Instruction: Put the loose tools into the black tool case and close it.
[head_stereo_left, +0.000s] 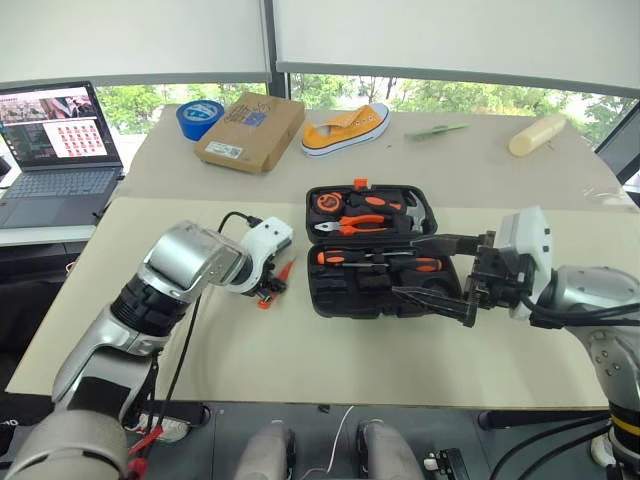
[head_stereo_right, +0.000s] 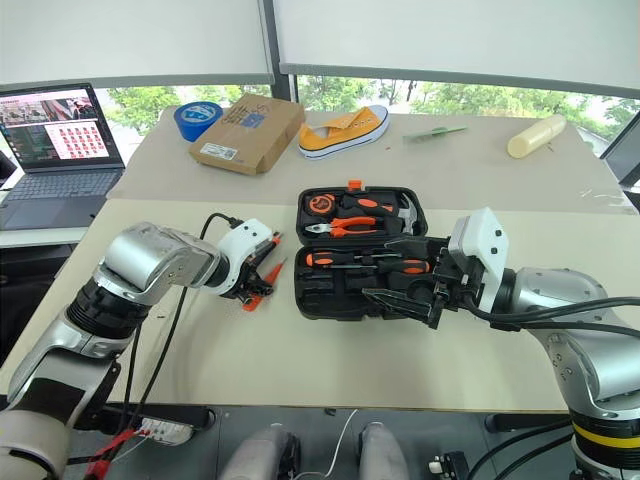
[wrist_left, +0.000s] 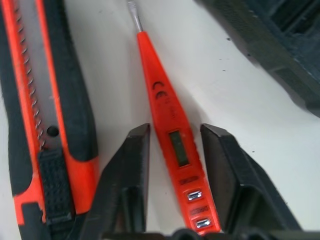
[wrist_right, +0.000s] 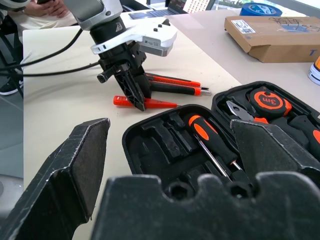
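Tester screwdriver (wrist_left: 172, 130) flat on worktop (head_stereo_left: 300, 360), at 9 o'clock of the open black tool case (head_stereo_left: 375, 290). Left gripper (wrist_left: 175, 150) is down over it, fingers (wrist_left: 131, 165) straddling the handle, gaps both sides, not gripping yet. Utility knife (wrist_left: 47, 115) lies just beside the tester, away from the case. Two screwdrivers (wrist_right: 215, 145) already in case slots. Right gripper (head_stereo_left: 440, 275) hovers at the case's 3 o'clock, fingers spread wide, empty. Cardboard box (head_stereo_left: 250, 130) at 11 o'clock.

Open black tool case (head_stereo_left: 371, 250) on table, slim orange tester screwdriver (wrist_left: 172, 132) and utility knife (wrist_left: 47, 115) flat beside it
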